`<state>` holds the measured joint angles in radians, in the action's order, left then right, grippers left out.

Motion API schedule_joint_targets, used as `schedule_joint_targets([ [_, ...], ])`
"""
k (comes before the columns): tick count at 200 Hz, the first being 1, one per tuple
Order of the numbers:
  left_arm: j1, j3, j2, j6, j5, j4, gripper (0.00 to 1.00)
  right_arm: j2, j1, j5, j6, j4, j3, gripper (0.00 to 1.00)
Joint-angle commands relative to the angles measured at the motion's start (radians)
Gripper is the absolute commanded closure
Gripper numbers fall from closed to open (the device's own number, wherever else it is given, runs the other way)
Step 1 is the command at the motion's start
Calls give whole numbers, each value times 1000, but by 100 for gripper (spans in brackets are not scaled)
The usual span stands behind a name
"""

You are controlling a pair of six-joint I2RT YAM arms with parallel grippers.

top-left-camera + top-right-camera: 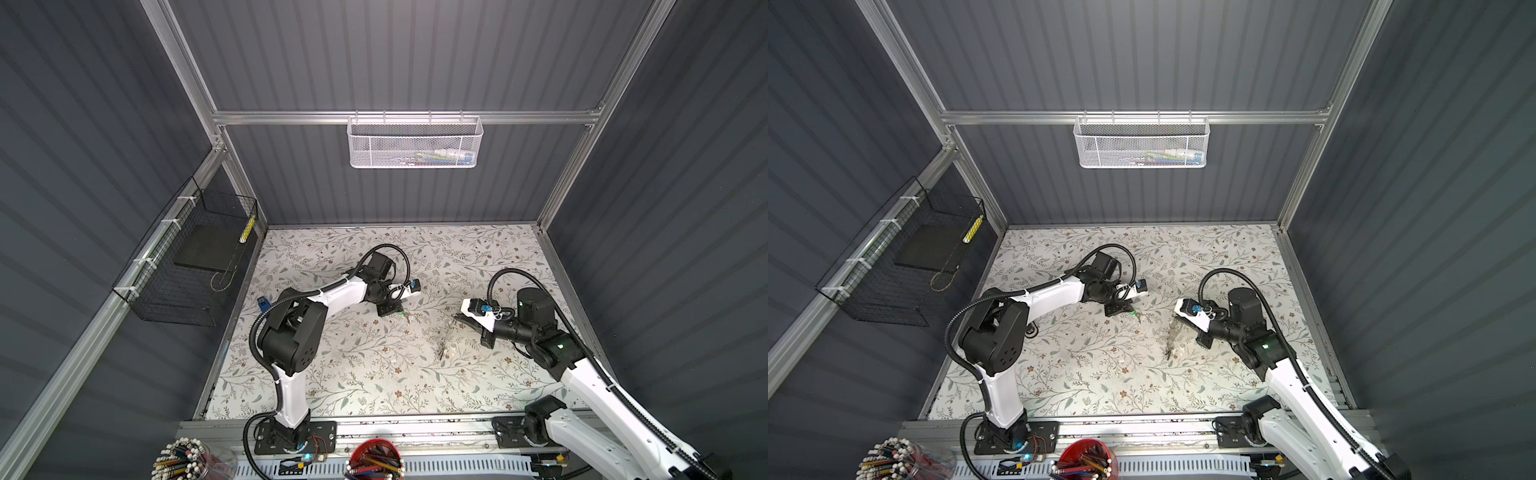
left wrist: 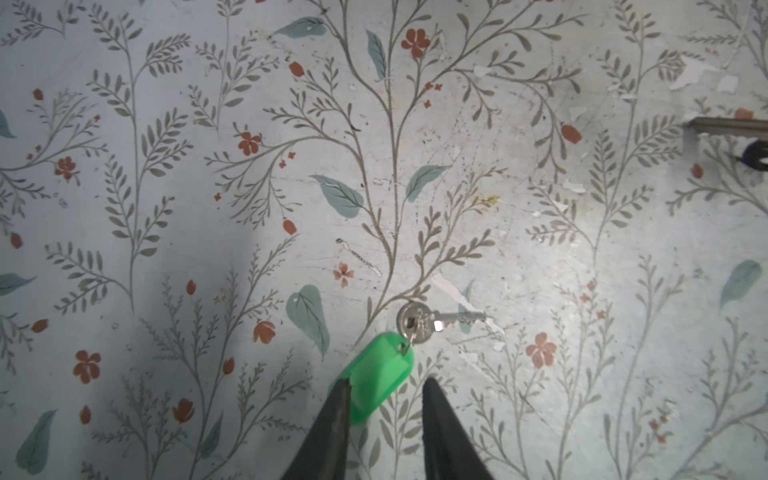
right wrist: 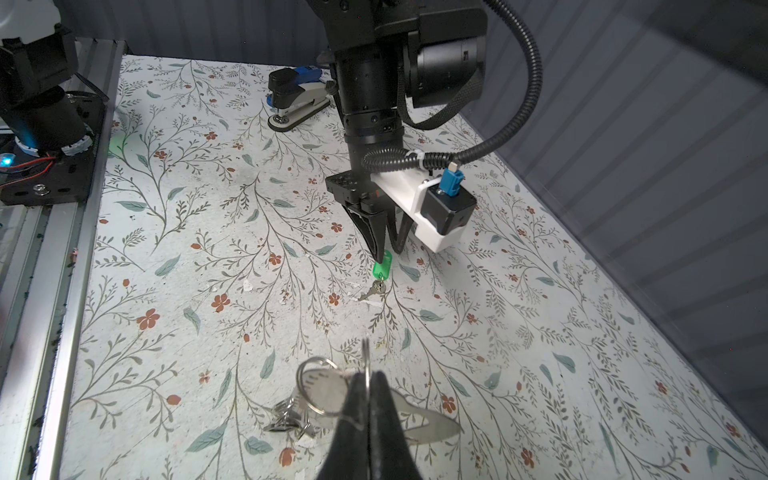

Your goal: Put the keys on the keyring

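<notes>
A small silver key [image 2: 422,326] with a green plastic tag [image 2: 376,380] lies on the floral table. My left gripper [image 2: 386,381] stands open astride the tag: one finger [image 2: 332,419] is above the tag's edge, the other stands clear of it. In both top views this gripper [image 1: 398,312] sits near the centre over the green tag [image 1: 1133,314]. My right gripper [image 3: 369,376] is shut on a thin metal ring of the keyring [image 3: 428,424], a flat grey piece with an oval cutout. A bunch of small metal pieces [image 3: 286,419] hangs from it onto the table [image 1: 442,351].
A blue stapler [image 3: 297,97] sits behind the left arm near the table's left edge [image 1: 263,305]. A black wire basket [image 1: 187,266] hangs on the left wall and a white mesh basket [image 1: 413,141] on the back rail. Pencil cups [image 1: 376,459] stand in front.
</notes>
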<state>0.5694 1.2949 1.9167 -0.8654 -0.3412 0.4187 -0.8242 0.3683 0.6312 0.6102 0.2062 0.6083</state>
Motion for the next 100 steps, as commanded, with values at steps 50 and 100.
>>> schedule_joint_targets([
  [50,6,47,73,-172,-15,63,71,-3,5,4,5,-7,25,100],
  [100,7,43,68,-175,-27,14,74,-12,6,5,7,-9,27,100],
])
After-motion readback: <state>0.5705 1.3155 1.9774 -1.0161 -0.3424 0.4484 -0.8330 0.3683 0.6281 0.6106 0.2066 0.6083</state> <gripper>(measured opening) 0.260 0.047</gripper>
